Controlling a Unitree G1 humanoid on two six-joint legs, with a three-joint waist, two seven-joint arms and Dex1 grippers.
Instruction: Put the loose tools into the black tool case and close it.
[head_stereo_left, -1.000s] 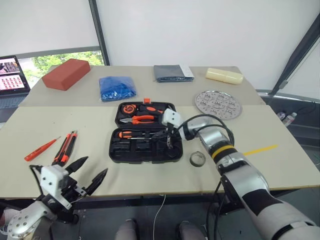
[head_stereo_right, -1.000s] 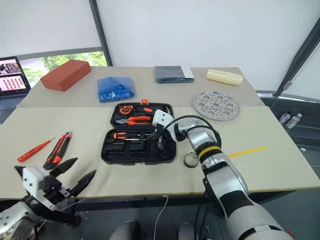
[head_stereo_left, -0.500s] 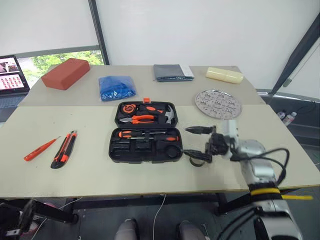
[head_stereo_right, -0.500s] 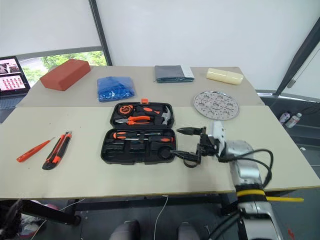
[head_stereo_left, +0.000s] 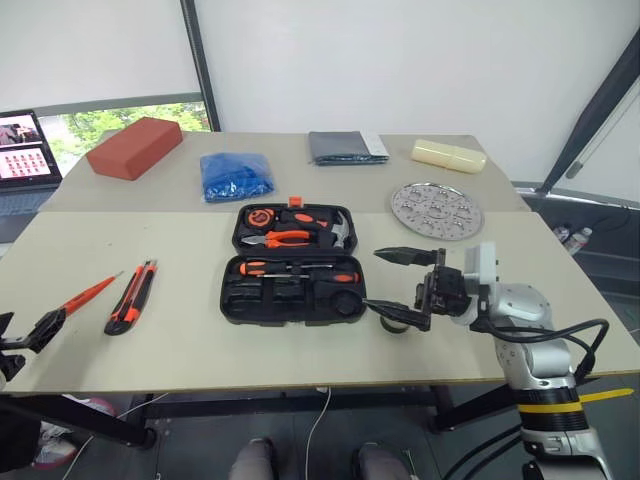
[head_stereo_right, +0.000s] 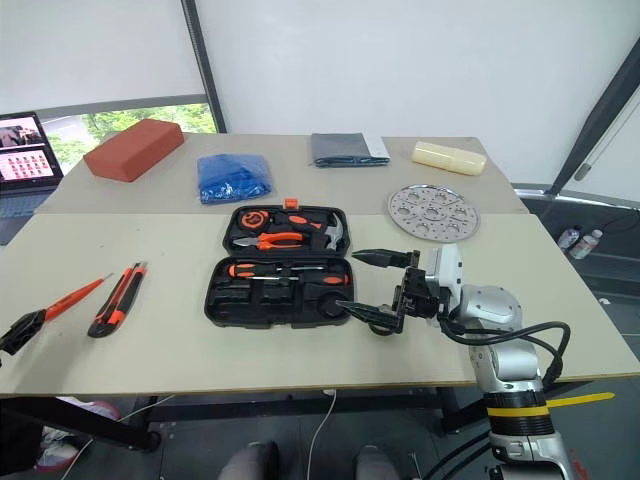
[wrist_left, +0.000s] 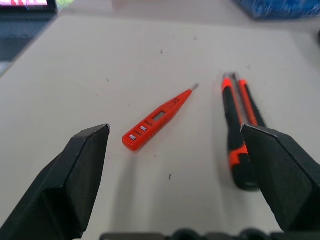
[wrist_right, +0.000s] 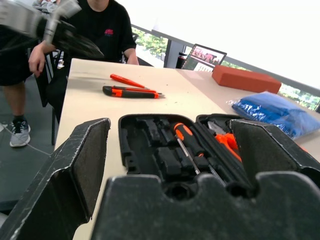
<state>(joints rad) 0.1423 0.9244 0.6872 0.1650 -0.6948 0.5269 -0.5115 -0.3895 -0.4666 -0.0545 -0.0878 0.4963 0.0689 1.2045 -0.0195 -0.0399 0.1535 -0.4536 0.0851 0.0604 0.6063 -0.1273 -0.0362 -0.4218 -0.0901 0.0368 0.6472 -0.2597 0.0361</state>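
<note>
The right hand (head_stereo_left: 405, 285) had just come away from the black tool case (head_stereo_left: 292, 265), where a second earlier it had been reaching down into the near tray; now it hovered level beside the case's right edge, its two black fingers spread wide and holding nothing. A black-and-orange screwdriver (head_stereo_left: 335, 277) lay in the tray close to where the hand had been, just below the other screwdriver (head_stereo_left: 270, 267), so I took it that the tool had been set down and let go. The small dark tape roll (head_stereo_left: 396, 322) sat on the desk (head_stereo_left: 200, 340) right under the lower finger, partly hidden by it, and looked like the natural next pick for that hand. The left hand (head_stereo_right: 20, 332) had swung out to the far left edge of the desk, fingers apart and empty, and its wrist view looked straight down on the slim orange voltage tester (wrist_left: 157, 120) and the orange-and-black utility knife (wrist_left: 239, 130), which lay side by side, close but not touching, well apart from the case. The case lay open flat, with pliers (head_stereo_left: 275, 238) and a hammer (head_stereo_left: 340, 229) in the far half. By my reckoning three loose tools remained outside and the lid had yet to be shut, so the job was perhaps halfway. A person (wrist_right: 107, 30) in a black shirt sat beyond the desk's left end.
</note>
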